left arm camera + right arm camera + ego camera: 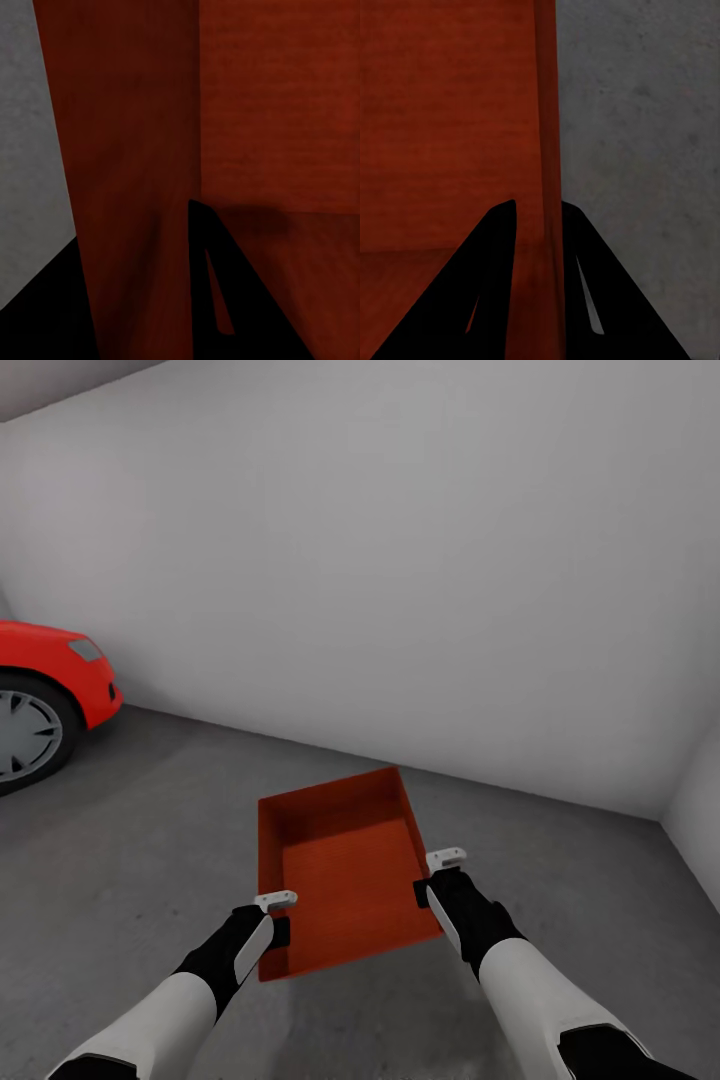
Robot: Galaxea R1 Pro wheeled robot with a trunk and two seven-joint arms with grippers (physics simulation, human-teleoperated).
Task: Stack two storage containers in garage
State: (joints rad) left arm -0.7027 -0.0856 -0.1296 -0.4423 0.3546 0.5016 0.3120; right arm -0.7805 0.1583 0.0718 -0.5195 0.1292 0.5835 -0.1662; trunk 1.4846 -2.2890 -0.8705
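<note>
Now the orange-red storage container (345, 865) hangs over the garage's grey concrete floor (130, 840), well apart from the red car (45, 690). Its side walls are clamped: left pincer (276, 916) on one, right pincer (432, 875) on the other. Judging by this, placement is in hand; next it needs lowering level, then both pincers releasing.
</note>
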